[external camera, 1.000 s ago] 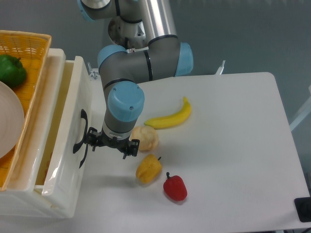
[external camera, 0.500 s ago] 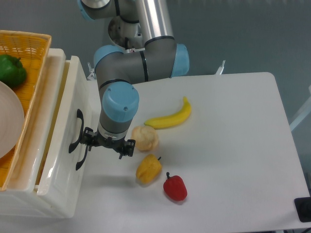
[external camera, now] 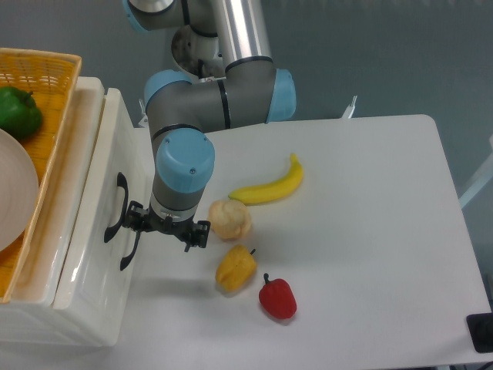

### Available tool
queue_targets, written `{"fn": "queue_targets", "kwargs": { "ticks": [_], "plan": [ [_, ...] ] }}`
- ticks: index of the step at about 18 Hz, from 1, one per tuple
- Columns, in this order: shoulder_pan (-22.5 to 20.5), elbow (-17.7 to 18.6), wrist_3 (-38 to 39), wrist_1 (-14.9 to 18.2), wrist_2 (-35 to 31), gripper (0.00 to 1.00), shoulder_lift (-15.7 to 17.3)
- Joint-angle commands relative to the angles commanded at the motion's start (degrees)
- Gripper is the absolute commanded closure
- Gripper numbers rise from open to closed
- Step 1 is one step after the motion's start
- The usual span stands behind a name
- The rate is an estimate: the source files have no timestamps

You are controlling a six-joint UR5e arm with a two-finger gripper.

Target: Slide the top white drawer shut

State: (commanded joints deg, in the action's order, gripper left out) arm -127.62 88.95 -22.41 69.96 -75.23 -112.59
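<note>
The top white drawer (external camera: 98, 193) is pushed almost flush into the cabinet, and only a narrow gap shows along its top edge. Its black curved handle (external camera: 117, 206) faces right. The lower white drawer's black handle (external camera: 131, 250) sits just below it. My gripper (external camera: 167, 229) points straight down beside the drawer front, its left black part touching or next to the handles. The fingertips are in view, and it is wide open. It holds nothing that I can see.
A yellow woven basket (external camera: 54, 69) with a green pepper (external camera: 17, 110) and a plate (external camera: 11, 196) sits on the cabinet. On the table lie a banana (external camera: 269, 187), a pale round fruit (external camera: 230, 220), a yellow pepper (external camera: 235, 267) and a red pepper (external camera: 277, 298).
The gripper has moved left, pushing the top drawer's front panel in. The open gap of the drawer has shrunk to a sliver.
</note>
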Motion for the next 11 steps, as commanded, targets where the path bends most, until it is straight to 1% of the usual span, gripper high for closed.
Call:
{"fn": "queue_targets", "kwargs": {
  "ticks": [11],
  "plan": [
    [0.0,0.0,0.4,0.0,0.6,0.00,0.1]
  ]
}}
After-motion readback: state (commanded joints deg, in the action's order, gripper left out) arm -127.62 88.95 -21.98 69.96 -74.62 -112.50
